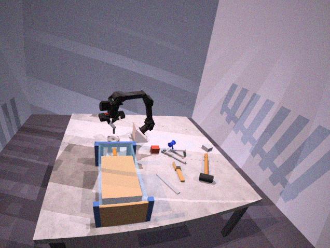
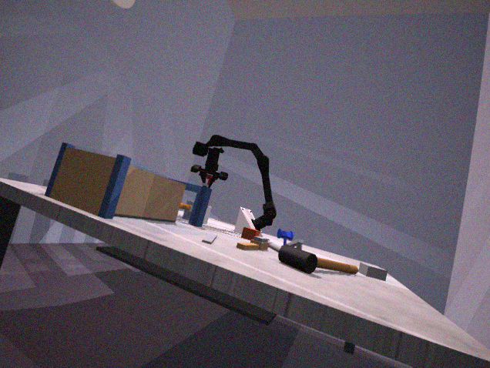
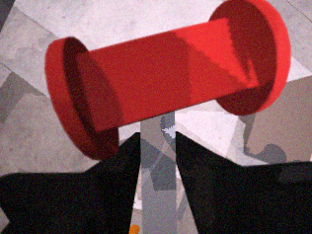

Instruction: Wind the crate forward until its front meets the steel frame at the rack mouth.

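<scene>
partly hidden, the winch [image 1: 113, 138]

No readable text, label, brand, number or sign appears anywhere before me. I see only unlettered surfaces.

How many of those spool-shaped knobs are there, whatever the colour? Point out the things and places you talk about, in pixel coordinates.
2: a red knob [image 1: 106, 113] [image 2: 208, 178] [image 3: 148, 73] on the grey crank [image 1: 113, 129] [image 3: 158, 211] in the pincer [image 1: 110, 122] [image 2: 206, 185] [image 3: 156, 136], and a blue knob [image 1: 172, 143] [image 2: 285, 234] near the red block [image 1: 154, 149] [image 2: 250, 232]. Others may be hidden behind the crate [image 1: 120, 176] [image 2: 152, 193].

Matte black arm [image 1: 129, 95] [image 2: 237, 143], slim angular links, chunky joints, dark tapered fingers
</scene>
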{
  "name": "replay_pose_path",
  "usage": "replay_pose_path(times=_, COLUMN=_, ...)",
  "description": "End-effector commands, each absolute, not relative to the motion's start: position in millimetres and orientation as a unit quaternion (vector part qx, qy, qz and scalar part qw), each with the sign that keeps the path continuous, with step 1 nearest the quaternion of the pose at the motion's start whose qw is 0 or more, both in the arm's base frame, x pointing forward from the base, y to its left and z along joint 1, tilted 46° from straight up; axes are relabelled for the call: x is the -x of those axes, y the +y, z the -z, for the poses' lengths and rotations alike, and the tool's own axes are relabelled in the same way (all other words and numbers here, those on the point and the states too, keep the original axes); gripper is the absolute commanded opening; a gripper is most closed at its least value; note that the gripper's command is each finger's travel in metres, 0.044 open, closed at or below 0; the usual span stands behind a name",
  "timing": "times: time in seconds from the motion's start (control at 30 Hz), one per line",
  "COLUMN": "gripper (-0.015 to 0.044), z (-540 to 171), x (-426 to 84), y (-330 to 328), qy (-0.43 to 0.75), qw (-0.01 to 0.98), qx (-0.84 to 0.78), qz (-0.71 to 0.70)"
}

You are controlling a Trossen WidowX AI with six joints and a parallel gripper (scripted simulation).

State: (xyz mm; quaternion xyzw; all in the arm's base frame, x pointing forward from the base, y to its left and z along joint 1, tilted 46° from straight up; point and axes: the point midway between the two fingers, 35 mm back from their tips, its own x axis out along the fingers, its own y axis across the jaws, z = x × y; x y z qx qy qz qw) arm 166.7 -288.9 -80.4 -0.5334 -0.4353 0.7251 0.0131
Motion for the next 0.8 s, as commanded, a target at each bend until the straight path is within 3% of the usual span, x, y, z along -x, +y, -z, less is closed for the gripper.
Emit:
replay_pose_path(times=0.0, gripper=0.0000, z=84.3, x=-165.8, y=-285.9, qy=-0.433, qw=0.013, qx=0.532, qz=-0.728)
replay_pose_path(times=0.77, gripper=0.0000, z=100.9, x=-164.2, y=-266.2, qy=-0.434, qw=0.011, qx=0.529, qz=-0.729)
